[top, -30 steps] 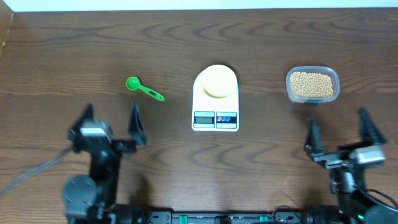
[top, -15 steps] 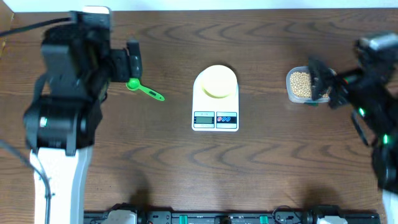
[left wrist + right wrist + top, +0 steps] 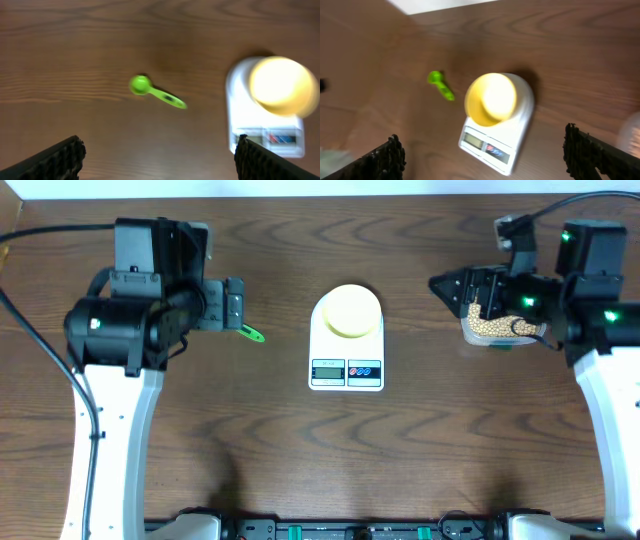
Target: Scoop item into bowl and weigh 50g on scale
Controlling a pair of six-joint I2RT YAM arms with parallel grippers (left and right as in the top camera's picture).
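Note:
The white scale (image 3: 347, 365) stands mid-table with the pale yellow bowl (image 3: 350, 311) on its platform. Tan beans (image 3: 488, 328) fill a clear tub (image 3: 500, 340) at the right, partly hidden under my right gripper (image 3: 455, 292), which hangs open above it. My left gripper (image 3: 236, 305) is open over the green spoon (image 3: 251, 334), hiding its head from overhead. In the left wrist view the spoon (image 3: 150, 90) lies whole, left of the scale (image 3: 265, 132) and bowl (image 3: 281, 85), well beyond my open gripper (image 3: 160, 157). The right wrist view shows bowl (image 3: 492, 100), scale (image 3: 495, 137), spoon (image 3: 441, 85) and open gripper (image 3: 482, 155).
Dark wood table (image 3: 300, 440) all around. A pale wall edge (image 3: 300, 188) runs along the far side. Both white arms reach in from the front corners, left (image 3: 110, 430) and right (image 3: 620, 420).
Both arms have risen from the table's front edge and swung toward the far side: the left over the green spoon, the right over the bean tub. Jaws stayed open.

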